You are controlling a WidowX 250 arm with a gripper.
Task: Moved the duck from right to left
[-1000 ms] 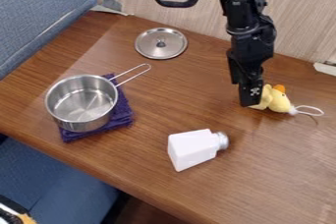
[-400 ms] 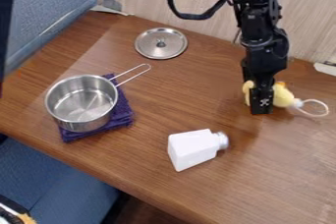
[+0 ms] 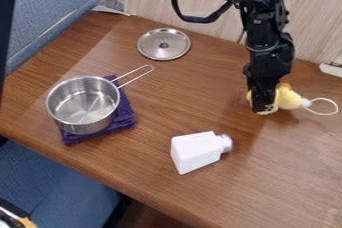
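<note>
At the right of the table, my black gripper (image 3: 262,103) points down over the yellow duck (image 3: 288,99), hiding part of its body. Yellow shows on both sides of the gripper and at its lower end. The duck lies on its side with an orange bit at its upper edge and a white loop trailing to the right. How the gripper is set around the duck is hard to make out.
A steel pot (image 3: 83,104) rests on a purple cloth (image 3: 124,117) at the left. A steel lid (image 3: 163,44) lies near the wall. The white bottle (image 3: 196,152) lies front centre on the wooden table (image 3: 120,172).
The gripper has shifted right and now overlaps the duck's left part. The duck's loop has swung a little to the right. A dark shape has come in at the left edge.
</note>
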